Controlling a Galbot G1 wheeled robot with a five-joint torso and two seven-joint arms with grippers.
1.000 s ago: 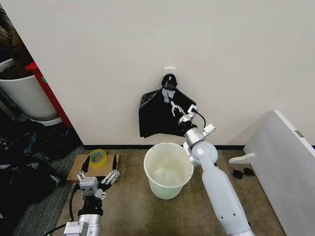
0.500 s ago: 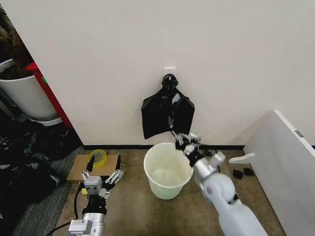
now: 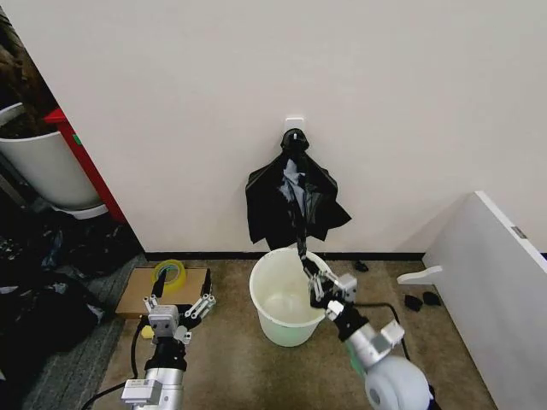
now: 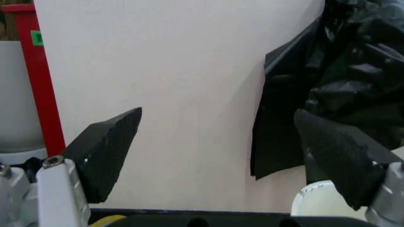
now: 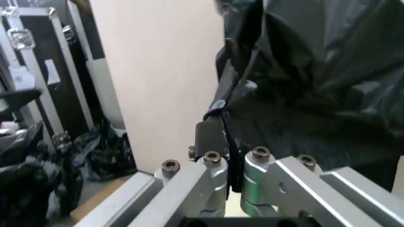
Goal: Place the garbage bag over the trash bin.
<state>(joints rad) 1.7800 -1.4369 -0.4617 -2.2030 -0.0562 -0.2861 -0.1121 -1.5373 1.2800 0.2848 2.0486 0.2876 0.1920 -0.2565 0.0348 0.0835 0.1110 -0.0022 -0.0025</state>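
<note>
Garbage bag (image 3: 295, 201) hangs from wall hook, far of trash bin (image 3: 291, 295); thin strand stretched down over bin rim. Right tool (image 3: 318, 280) clamped on strand end. Film looks light, limp, slippery, tear-prone: you want bunched edge, not single layer. Left tool (image 3: 178, 309) parked low left, fingers apart. Carpet floor, plain wall, clutter far left.

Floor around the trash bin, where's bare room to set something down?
Bare carpet lies between the left gripper and the trash bin. Right of the bin it's crowded: the right arm reaches in from there, pulling a strip of garbage bag over the bin.
</note>
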